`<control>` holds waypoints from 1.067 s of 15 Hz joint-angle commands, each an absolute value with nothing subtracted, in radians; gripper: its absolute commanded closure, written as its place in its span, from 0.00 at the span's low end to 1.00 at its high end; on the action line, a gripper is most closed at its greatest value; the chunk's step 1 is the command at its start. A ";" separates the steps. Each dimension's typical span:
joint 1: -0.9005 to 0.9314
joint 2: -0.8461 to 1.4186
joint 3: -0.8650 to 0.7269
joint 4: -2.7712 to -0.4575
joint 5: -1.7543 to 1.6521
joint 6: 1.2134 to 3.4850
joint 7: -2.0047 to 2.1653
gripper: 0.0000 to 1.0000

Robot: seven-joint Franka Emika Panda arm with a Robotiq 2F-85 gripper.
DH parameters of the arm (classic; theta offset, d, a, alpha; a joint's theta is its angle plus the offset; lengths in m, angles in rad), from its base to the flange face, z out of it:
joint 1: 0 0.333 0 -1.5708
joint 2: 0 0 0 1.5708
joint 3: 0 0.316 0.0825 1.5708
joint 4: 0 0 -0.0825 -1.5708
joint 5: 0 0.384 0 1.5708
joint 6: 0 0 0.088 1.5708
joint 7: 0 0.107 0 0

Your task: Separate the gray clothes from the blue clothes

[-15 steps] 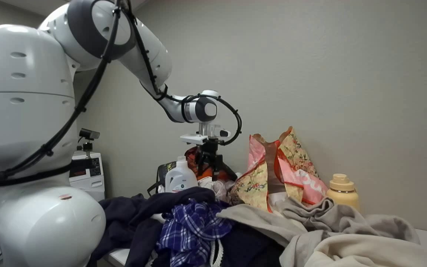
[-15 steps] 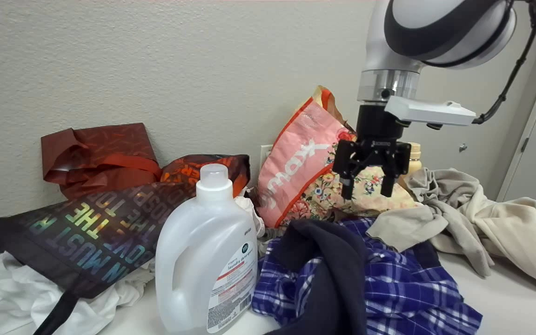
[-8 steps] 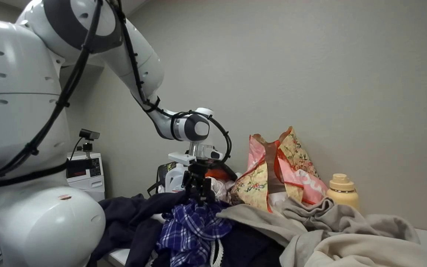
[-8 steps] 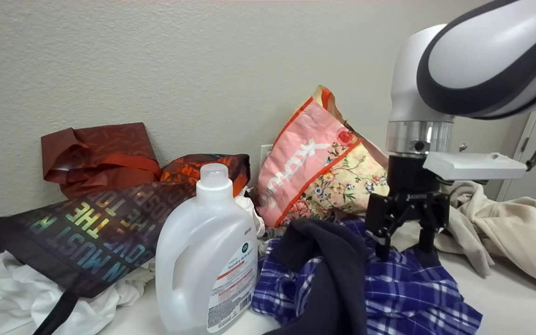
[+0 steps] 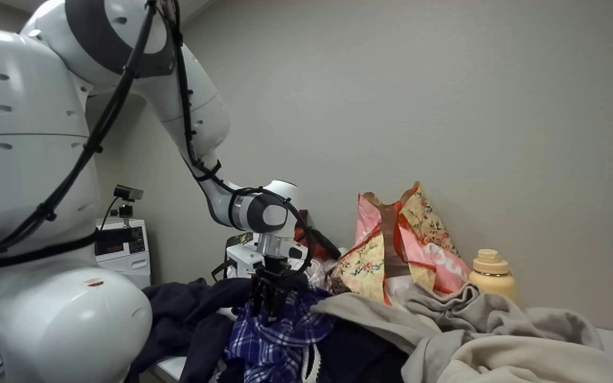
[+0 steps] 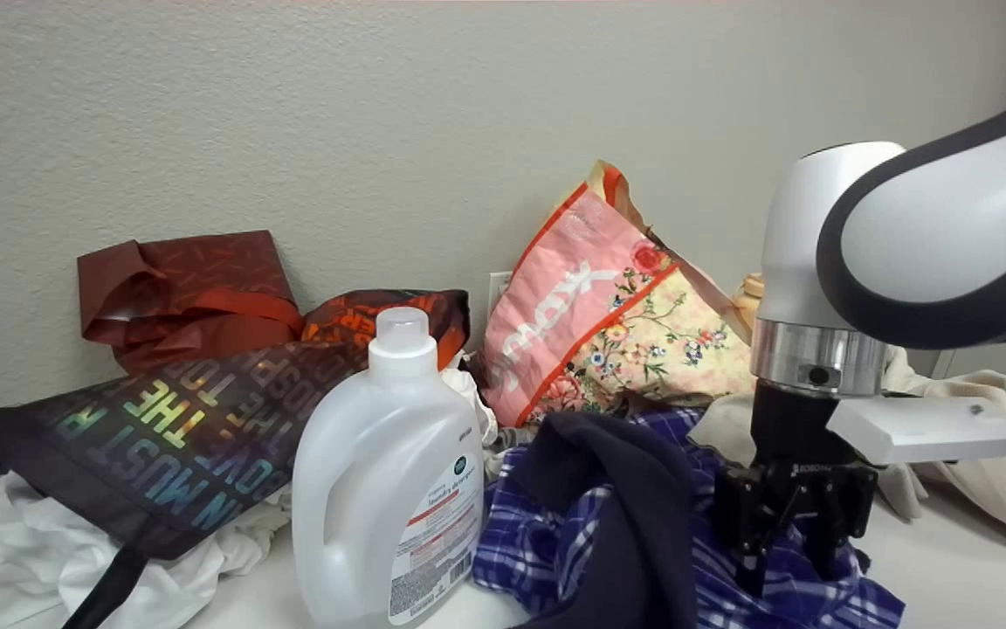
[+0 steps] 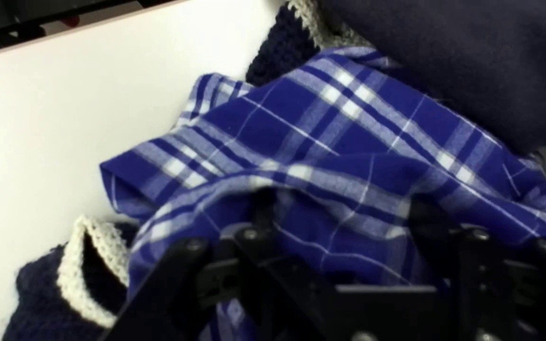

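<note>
A blue plaid cloth point(image 5: 264, 351) lies heaped on the table in both exterior views point(image 6: 516, 563) and fills the middle of the wrist view point(image 7: 277, 123). My gripper point(image 6: 789, 572) is down at this cloth, fingers apart. In the wrist view, my gripper point(image 7: 341, 208) has plaid folds between its spread fingers; the fingertips press into or touch the cloth. A dark navy cloth point(image 6: 630, 524) lies across the plaid one. A navy knit piece with white trim point(image 7: 40, 284) shows beneath. Gray cloth point(image 5: 370, 314) touches the pile's edge, with beige cloth point(image 5: 530, 359) beside it.
A white detergent bottle point(image 6: 389, 498) stands near the plaid cloth. A pink floral bag point(image 6: 573, 341) leans on the wall. A yellow bottle point(image 5: 493, 279) stands behind the gray cloth. A dark printed bag point(image 6: 180, 445) lies over white cloth point(image 6: 23, 559). The table edge point(image 7: 88, 31) shows.
My gripper has come down from above the pile to the blue plaid cloth, moving left in an exterior view and right in an exterior view. The clothes look nearly unchanged.
</note>
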State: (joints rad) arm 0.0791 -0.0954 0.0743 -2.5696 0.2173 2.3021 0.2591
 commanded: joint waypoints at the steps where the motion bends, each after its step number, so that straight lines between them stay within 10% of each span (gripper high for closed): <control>1: 0.091 -0.124 0.092 -2.612 0.239 2.348 0.279 0.58; 7: 0.096 -0.163 0.100 -2.585 0.254 2.329 0.277 0.99; 16: 0.175 -0.376 0.091 -2.503 0.409 2.014 0.087 0.99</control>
